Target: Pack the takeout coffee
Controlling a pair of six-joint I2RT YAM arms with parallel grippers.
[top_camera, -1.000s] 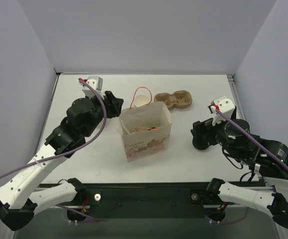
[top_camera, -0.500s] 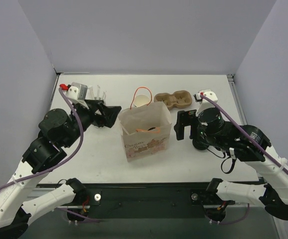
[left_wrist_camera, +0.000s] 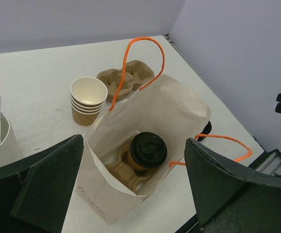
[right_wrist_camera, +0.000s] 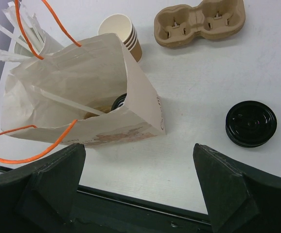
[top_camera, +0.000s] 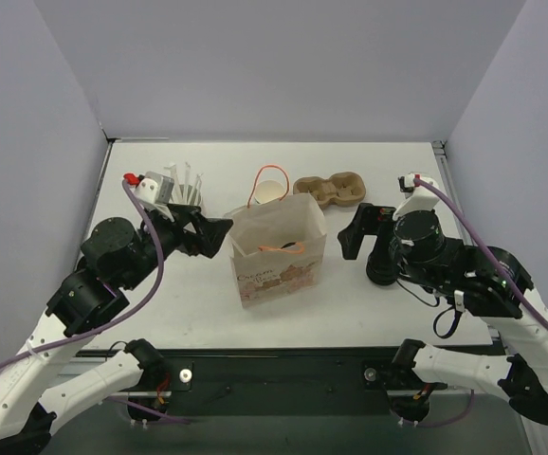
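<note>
Left wrist view: my left gripper (left_wrist_camera: 135, 187) has spread wide since a second ago, and my right gripper (right_wrist_camera: 140, 177) gapes wide too. The lidded coffee cup (left_wrist_camera: 149, 150) sits inside the paper bag (left_wrist_camera: 150, 104) at the middle of the table (left_wrist_camera: 33, 73). The bag's print is unreadable.

takeout coffee (left_wrist_camera: 149, 151) | tan cup, black lid on | upright | in pulp carrier (left_wrist_camera: 125, 175) inside paper bag (left_wrist_camera: 150, 109)

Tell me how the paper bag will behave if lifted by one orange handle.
The paper bag looks thin and creased, so its walls would likely buckle. One orange handle joins one wall, so it would probably tilt. The lidded cup in its carrier likely weights the bottom.
</note>
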